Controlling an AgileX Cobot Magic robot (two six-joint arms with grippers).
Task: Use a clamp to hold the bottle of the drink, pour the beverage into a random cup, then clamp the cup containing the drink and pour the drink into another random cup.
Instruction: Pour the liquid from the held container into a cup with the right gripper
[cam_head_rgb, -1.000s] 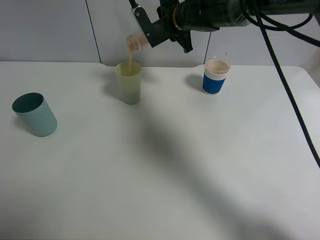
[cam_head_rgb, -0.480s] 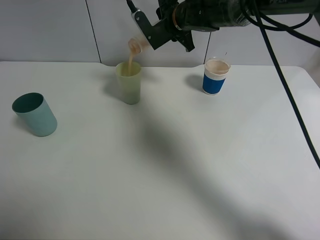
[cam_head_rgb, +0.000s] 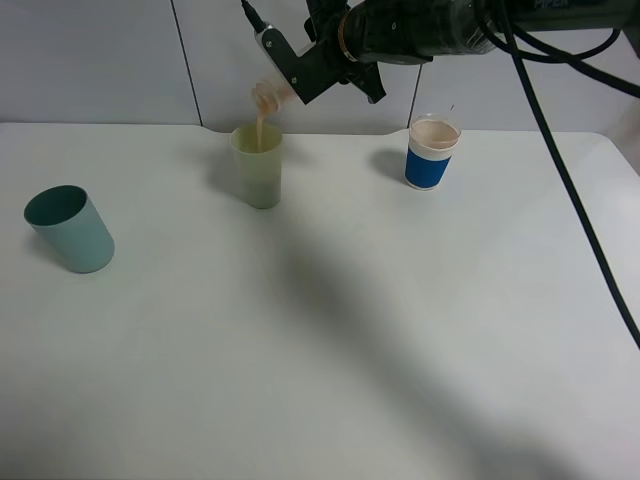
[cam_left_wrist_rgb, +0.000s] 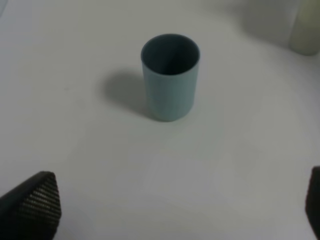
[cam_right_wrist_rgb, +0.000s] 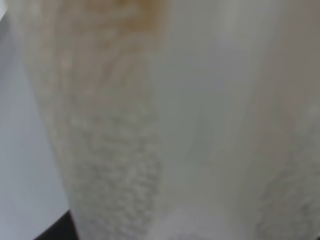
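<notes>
Bottle (cam_head_rgb: 267, 96) over green cup (cam_head_rgb: 258, 172), blue cup (cam_head_rgb: 430, 166) apart

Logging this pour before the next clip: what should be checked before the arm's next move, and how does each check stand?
1. Right gripper clamped on the bottle: ok.
2. Stream lands inside the pale green cup: ok.
3. Pale green cup upright: ok.
4. Fill level in that cup: cannot tell.
5. Drink left in the bottle: cannot tell.
6. Left gripper open, apart from the upright teal cup: ok.
</notes>
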